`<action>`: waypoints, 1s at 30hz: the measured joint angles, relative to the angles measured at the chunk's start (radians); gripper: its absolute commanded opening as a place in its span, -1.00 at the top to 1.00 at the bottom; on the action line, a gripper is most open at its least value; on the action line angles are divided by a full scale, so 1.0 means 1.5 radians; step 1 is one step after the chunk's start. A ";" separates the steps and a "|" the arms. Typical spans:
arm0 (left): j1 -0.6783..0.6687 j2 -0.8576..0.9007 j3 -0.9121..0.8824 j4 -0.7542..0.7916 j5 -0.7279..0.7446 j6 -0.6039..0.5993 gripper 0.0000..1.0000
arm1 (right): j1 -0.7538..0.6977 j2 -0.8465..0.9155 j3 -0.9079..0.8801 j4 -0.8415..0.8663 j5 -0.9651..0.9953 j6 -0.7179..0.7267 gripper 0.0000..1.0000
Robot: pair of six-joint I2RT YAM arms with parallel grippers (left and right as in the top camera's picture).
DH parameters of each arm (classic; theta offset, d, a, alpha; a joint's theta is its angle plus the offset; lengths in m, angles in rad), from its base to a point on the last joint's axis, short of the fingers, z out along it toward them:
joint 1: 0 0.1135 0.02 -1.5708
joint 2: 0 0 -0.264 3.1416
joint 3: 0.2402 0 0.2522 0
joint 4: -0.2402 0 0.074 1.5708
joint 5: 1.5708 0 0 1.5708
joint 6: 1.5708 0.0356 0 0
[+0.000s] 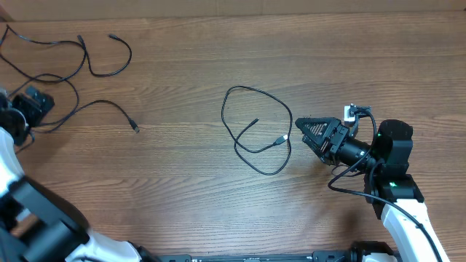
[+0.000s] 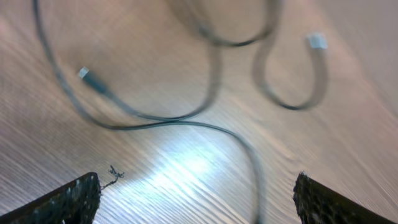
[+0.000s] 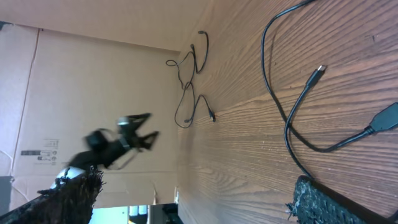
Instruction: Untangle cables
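Done: looped cable (image 1: 255,131) lies alone | To do: other cables (image 1: 80,65), well apart from it, seemingly overlap, so you separate them | left gripper (image 2: 196,193) and right gripper (image 1: 304,129) both spread wide, empty

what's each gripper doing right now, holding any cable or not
left gripper: open, holding nothing.
right gripper: open, holding nothing.
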 measured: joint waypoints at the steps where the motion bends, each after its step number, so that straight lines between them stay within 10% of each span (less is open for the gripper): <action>1: -0.014 -0.029 0.000 -0.009 0.003 0.014 -0.99 | 0.000 0.000 0.000 0.001 0.001 -0.003 -1.00; 30: -0.703 -0.019 0.001 -0.099 -0.034 0.212 -0.99 | 0.000 0.000 0.000 -0.006 0.009 -0.016 -1.00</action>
